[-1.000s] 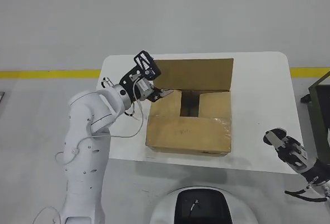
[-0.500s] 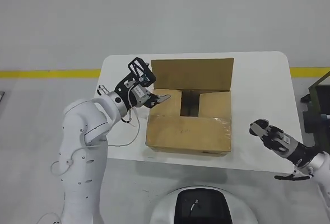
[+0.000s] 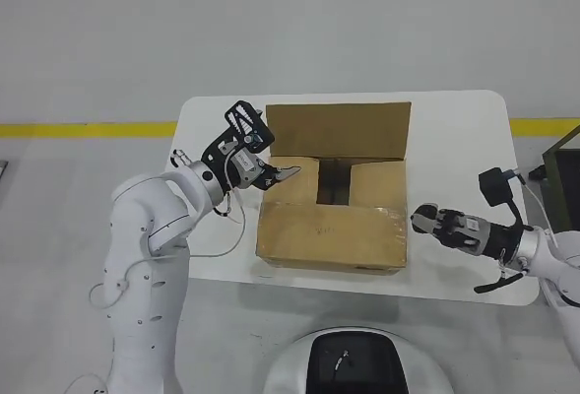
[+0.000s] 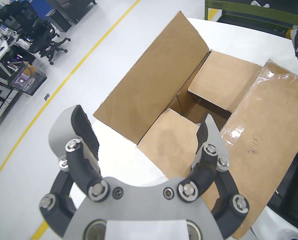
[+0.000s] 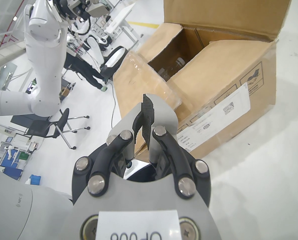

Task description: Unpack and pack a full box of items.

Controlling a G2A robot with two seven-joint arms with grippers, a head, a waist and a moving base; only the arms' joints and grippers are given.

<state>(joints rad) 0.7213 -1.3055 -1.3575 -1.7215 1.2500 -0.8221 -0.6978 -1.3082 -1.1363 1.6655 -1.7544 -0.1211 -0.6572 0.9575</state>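
Flanking the box (image 3: pixel 331 236), left jaws gape, right jaws meet.

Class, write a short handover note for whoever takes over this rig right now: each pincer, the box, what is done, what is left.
Left pincer: open, empty, above the box's left short flap.
Right pincer: shut, empty, beside the box's right end.
Box: on the table. The far flap is up. Both short flaps and the taped near flap are folded in. Contents too dark to tell.
Done: far flap opened.
Left: open the other flaps, unpack, repack.
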